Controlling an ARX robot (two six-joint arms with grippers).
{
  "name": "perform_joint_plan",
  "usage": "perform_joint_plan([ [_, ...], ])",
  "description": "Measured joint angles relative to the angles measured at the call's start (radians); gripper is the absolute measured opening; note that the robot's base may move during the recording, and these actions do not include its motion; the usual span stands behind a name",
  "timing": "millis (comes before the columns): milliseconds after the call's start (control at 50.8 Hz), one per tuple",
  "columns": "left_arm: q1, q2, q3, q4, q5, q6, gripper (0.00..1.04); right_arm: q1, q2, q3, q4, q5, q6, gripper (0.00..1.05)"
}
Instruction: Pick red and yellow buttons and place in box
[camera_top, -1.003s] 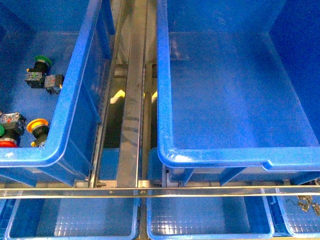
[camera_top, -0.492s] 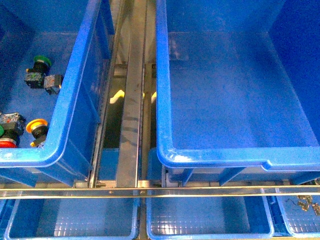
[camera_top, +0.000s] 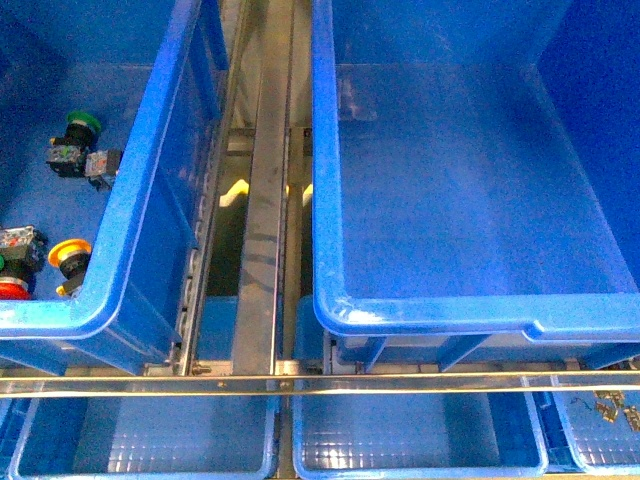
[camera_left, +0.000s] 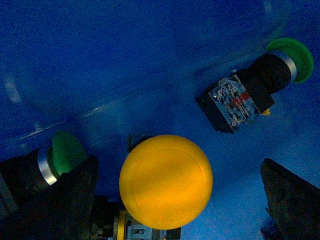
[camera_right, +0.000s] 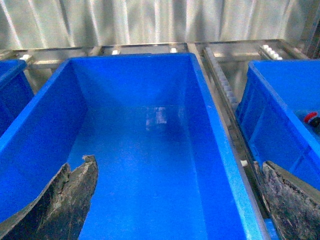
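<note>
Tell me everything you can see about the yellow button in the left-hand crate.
The yellow button has a smooth, round yellow-orange cap, plastic by its look, on a dark body mostly hidden beneath it. It lies on the blue floor of the left crate, near its front wall, beside a green-capped switch. The open left gripper flanks it without touching.

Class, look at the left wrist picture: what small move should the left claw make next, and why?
Probably lower the left claw onto the yellow button: its cap sits between the open fingers, not gripped, and the box holds no buttons yet.
</note>
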Motion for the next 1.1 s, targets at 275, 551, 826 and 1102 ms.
perform_joint_plan([
  [275,0.005,0.01,0.004,0.018,0.006,0.004,0.9,0.0,0.0,0.0,0.0,0.0,0.0,0.99],
  [551,0.006,0.014,0.003,0.036,0.005,0.009,0.49,0.0,0.0,0.0,0.0,0.0,0.0,0.99],
  [826,0.008,0.013,-0.006,0.043,0.007,0.021,0.34,0.0,0.0,0.0,0.0,0.0,0.0,0.99],
  [1102,0.03,-0.092,-0.119,0.066,0.09,0.01,0.34,0.0,0.0,0.0,0.0,0.0,0.0,0.99],
])
